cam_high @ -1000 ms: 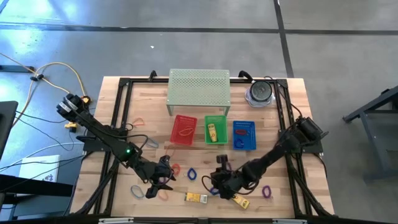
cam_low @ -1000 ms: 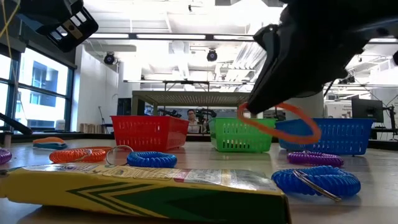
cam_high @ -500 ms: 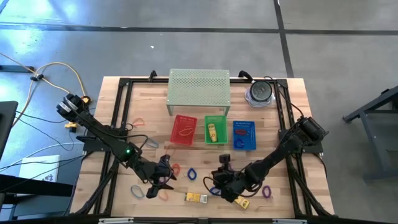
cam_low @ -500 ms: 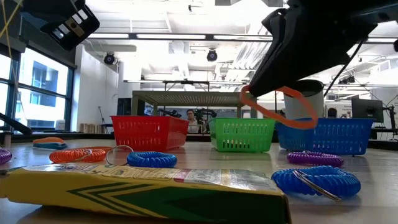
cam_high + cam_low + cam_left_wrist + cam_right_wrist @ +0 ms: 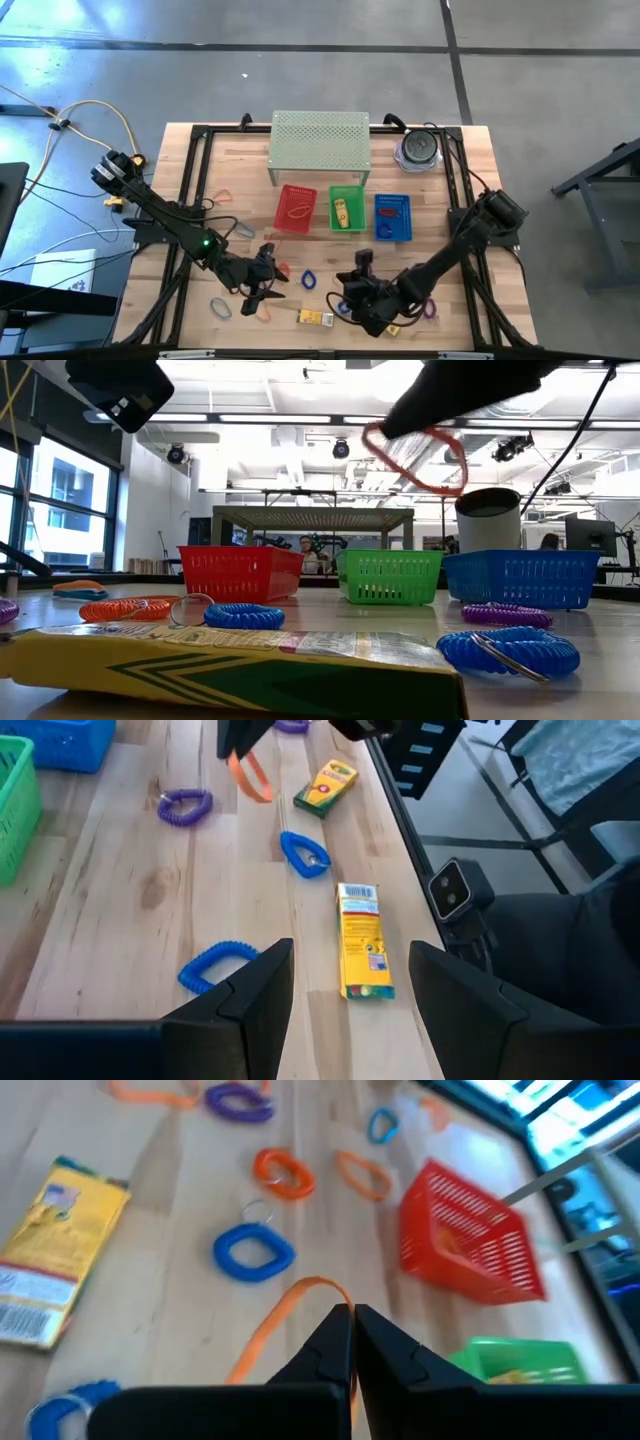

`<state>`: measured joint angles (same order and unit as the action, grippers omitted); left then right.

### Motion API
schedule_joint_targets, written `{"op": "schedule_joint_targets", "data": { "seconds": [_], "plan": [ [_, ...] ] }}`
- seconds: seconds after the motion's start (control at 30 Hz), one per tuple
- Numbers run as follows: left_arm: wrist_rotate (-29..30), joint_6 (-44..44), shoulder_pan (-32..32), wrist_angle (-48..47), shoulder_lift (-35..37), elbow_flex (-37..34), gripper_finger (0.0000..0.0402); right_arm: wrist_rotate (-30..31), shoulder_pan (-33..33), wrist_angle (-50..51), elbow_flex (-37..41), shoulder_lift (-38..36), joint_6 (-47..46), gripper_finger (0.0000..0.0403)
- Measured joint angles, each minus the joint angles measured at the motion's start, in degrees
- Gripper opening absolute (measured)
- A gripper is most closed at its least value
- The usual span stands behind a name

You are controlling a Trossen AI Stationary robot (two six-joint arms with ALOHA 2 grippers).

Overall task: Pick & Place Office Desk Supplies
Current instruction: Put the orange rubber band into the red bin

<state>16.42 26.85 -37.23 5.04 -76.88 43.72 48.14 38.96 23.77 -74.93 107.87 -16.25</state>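
Up it goes — the right end effector (image 5: 352,1342), clamped on the orange band (image 5: 415,458), has lifted it clear of the bench (image 5: 450,190), baskets next. Left end effector (image 5: 340,985) hovers part-open, empty, above a yellow box (image 5: 361,937).

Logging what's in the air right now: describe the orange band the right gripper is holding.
The orange band is a thin, flat, flexible loop, rubber by its look. It hangs clear of the table, pinched at one edge by the shut right gripper, the loop drooping freely below it. Nothing else touches it. It hangs above the table's near edge, over the scattered coil loops.
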Motion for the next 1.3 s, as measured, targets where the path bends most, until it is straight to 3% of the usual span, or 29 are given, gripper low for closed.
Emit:
{"op": "schedule_joint_targets", "data": {
  "seconds": [0.43, 0.93, 1.3],
  "plan": [
    [5.4, -4.5, 0.0, 1.4, 0.0, 0.0, 0.0193, 8.9, 1.3, -1.9, -1.7, 0.0, 0.3, 0.0003],
    [9.5, -22.3, 0.0, 22.0, -9.0, 0.0, 0.0193, 10.3, 1.2, -27.0, -1.7, 0.0, 23.0, 0.0003],
    [11.2, -19.8, 0.1, 29.9, -9.3, 0.0, 0.0193, 10.0, 1.0, -32.6, -1.7, 0.0, 31.5, 0.0003]
  ]
}}
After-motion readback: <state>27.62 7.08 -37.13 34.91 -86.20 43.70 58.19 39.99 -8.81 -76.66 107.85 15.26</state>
